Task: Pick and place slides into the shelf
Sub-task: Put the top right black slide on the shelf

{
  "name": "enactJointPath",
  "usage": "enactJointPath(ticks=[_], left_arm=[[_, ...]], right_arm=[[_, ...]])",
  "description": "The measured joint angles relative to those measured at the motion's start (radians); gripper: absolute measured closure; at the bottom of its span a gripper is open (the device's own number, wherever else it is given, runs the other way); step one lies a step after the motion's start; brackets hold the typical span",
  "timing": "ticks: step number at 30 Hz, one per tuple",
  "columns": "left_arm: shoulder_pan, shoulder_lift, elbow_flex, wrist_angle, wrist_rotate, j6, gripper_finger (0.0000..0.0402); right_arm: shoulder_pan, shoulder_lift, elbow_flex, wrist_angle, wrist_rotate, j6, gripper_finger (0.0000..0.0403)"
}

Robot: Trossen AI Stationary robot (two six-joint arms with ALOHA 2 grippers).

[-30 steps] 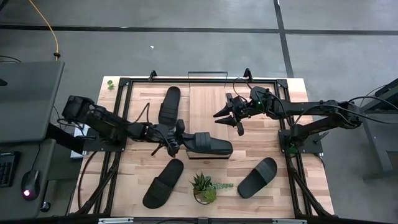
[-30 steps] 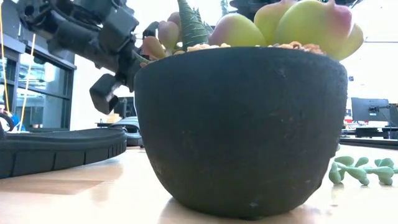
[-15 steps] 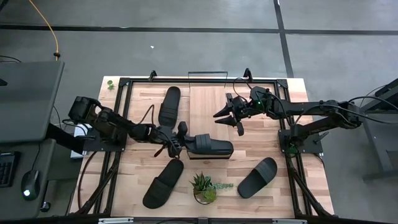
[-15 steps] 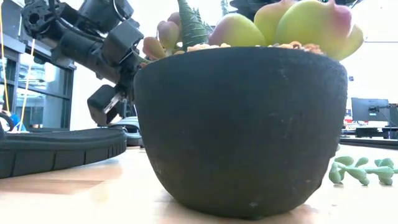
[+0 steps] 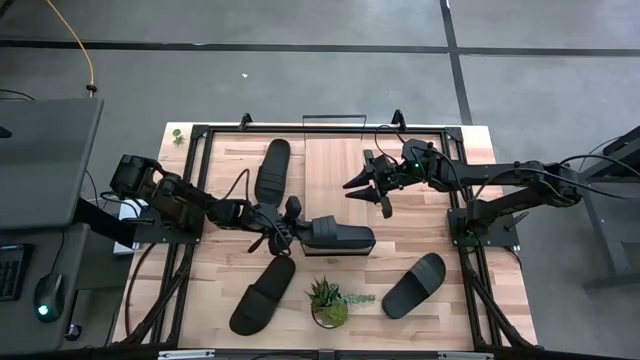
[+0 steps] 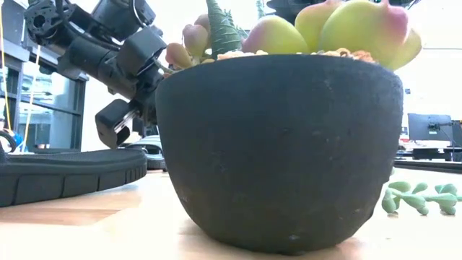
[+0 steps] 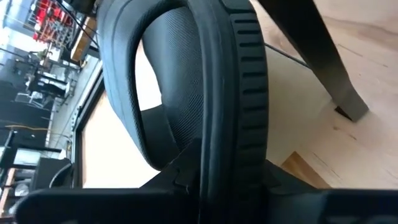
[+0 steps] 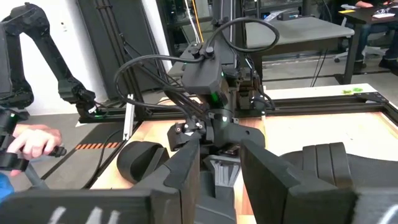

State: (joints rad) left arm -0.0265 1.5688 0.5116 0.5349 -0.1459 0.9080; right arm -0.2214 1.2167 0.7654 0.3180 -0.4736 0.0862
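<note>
Left gripper (image 5: 290, 225) low over the middle of the wooden tabletop (image 5: 425, 240), right at the toe end of one black open-toe slide sandal (image 5: 340, 237). Left wrist view filled by that sandal's ribbed sole edge (image 7: 233, 93) and arched strap, sole edge running straight down into the gripper. Clamped or slack: cannot tell from any view.

That sandal lying crosswise on the near end of the long light-wood shelf board with thin black wire ends (image 5: 340, 165), toe toward the left arm's side, strap up. Rest of the board bare.

Other three black sandals off the shelf, flat on the tabletop:
- one (image 5: 272, 170) just beside the shelf's left edge, far half of the table, lengthwise
- one (image 5: 262, 295) near-left, angled, just below the left gripper
- one (image 5: 414, 285) near-right, angled, well apart from both arms

Right gripper (image 5: 368, 198) hanging above the shelf's right edge, far half, fingers (image 8: 186, 168) spread with a clear gap, nothing between them.

Small succulent in a round black pot (image 5: 328, 303) at the near edge between the two near sandals; blocks most of the low view, with only the left gripper (image 6: 119, 123) and a sandal sole (image 6: 65, 177) showing beside it.
</note>
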Motion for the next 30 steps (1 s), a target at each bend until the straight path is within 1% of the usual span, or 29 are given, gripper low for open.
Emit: enactJointPath(ticks=[9, 17, 21, 25, 30], left_arm=[[0.000, 0.000, 0.000, -0.012, 0.007, -0.001, 0.0260], [0.000, 0.000, -0.001, -0.060, -0.005, -0.065, 0.0190], [0.000, 0.000, -0.001, -0.062, -0.032, -0.082, 0.0158], [0.000, 0.000, -0.001, -0.070, -0.075, -0.085, 0.0138], [0.000, 0.000, -0.001, -0.098, -0.144, -0.088, 0.0138]], right_arm=[[0.000, 0.000, 0.000, 0.000, 0.000, 0.000, 0.0295], [0.000, 0.000, 0.000, -0.005, 0.000, 0.000, 0.0295], [0.000, 0.000, 0.000, -0.008, 0.000, 0.000, 0.0295], [0.000, 0.000, 0.000, -0.011, 0.000, 0.000, 0.0295], [0.000, 0.000, 0.000, -0.033, 0.000, 0.000, 0.0295]])
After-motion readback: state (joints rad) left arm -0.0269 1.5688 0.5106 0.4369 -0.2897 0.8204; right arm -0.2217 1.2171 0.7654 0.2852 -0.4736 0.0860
